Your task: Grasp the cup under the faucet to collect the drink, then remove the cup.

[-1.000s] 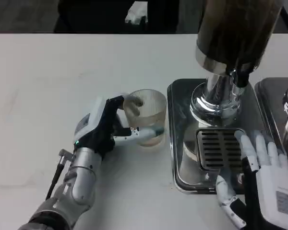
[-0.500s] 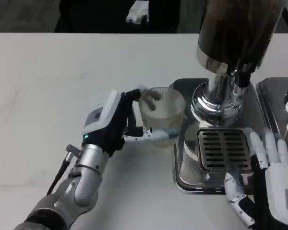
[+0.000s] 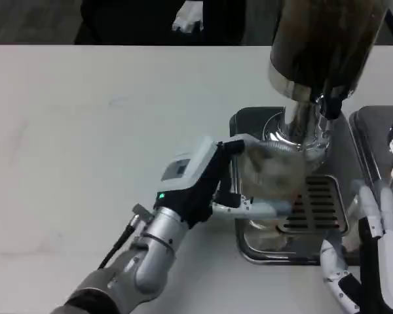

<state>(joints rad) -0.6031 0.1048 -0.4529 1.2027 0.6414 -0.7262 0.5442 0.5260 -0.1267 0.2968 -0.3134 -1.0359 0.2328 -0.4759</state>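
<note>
I saw my left robot hand (image 3: pixel 206 180) clamped around the clear cup (image 3: pixel 270 176), holding it over the metal drip tray (image 3: pixel 249 243), just below the dispenser (image 3: pixel 318 72). My right robot hand (image 3: pixel 373 252) hovered beside the tray, fingers spread and holding nothing, above the white bench (image 3: pixel 85 118).

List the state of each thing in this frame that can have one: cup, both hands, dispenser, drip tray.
cup: held upright by the left hand over the drip tray, near the dispenser base; blurred, contents unclear.
left hand: grips the cup from its left side.
right hand: holds nothing, fingers apart, at the tray's right edge.
dispenser: upright, dark drink inside; no flow visible.
drip tray: on the table, slotted grate partly covered by the cup.
</note>
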